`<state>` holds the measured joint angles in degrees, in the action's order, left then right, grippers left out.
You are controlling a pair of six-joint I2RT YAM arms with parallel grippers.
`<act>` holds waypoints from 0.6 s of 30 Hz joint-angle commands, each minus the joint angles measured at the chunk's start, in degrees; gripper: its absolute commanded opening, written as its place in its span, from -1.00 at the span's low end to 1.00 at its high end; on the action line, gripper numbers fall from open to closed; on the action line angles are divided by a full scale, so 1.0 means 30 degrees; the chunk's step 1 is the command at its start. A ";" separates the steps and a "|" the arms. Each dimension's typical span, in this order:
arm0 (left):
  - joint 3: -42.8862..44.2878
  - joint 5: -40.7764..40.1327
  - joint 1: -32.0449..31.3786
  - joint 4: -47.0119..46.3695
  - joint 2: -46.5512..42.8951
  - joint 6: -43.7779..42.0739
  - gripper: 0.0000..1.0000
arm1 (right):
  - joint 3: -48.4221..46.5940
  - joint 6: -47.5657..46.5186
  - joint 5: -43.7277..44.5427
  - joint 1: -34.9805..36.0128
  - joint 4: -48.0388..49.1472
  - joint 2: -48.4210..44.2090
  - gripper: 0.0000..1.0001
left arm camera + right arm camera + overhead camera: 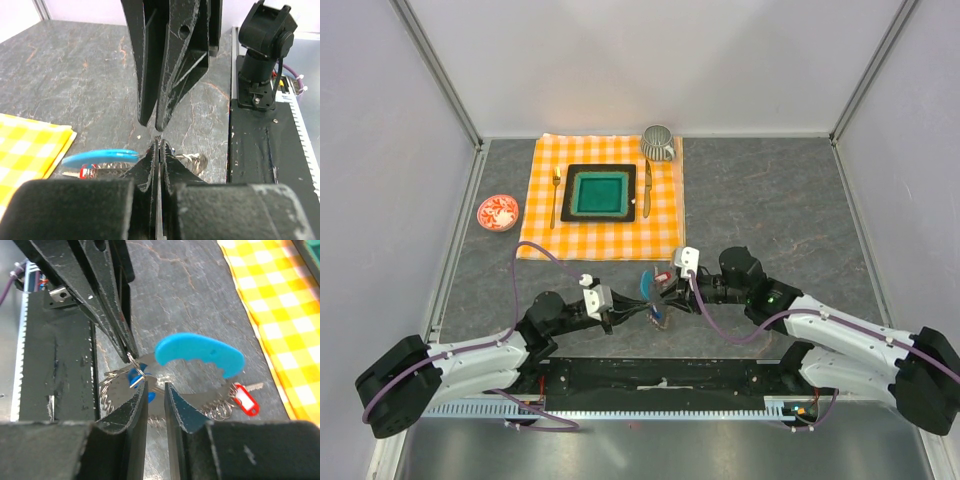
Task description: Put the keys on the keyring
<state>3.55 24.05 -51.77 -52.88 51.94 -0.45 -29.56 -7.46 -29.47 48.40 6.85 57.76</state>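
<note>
Grey stone-patterned table (770,220): the silvery coiled keyring (111,390), blue-tagged key (200,351) and red-tagged key (245,403) hang above it near-centre. The left gripper (159,144) is clenched at the coil, contents unclear; the right gripper (155,392) stands parted, empty. Hold left steady; align key eye with coil end.

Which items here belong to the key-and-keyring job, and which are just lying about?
Job: key with curved bright-blue tag; key with small red tag; silvery coiled chain keyring.
Lying about: orange checked cloth; green square plate; gold fork; gold knife; ribbed metal cup; small red patterned dish.
</note>
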 commanded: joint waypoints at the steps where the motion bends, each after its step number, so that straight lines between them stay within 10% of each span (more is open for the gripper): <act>1: -0.0100 0.0243 0.0000 -0.2645 -0.0293 0.0501 -0.96 | -0.0019 0.0145 -0.2505 -0.0079 0.1992 0.0551 -0.46; 18: -0.0041 0.1122 0.0000 -0.2763 -0.0380 0.0296 -0.96 | -0.0195 -0.0178 -0.3592 -0.0343 0.2345 0.1284 -0.73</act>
<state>3.38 26.06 -51.77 -55.92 51.59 -0.14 -29.56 -7.46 -37.80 47.75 10.79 61.65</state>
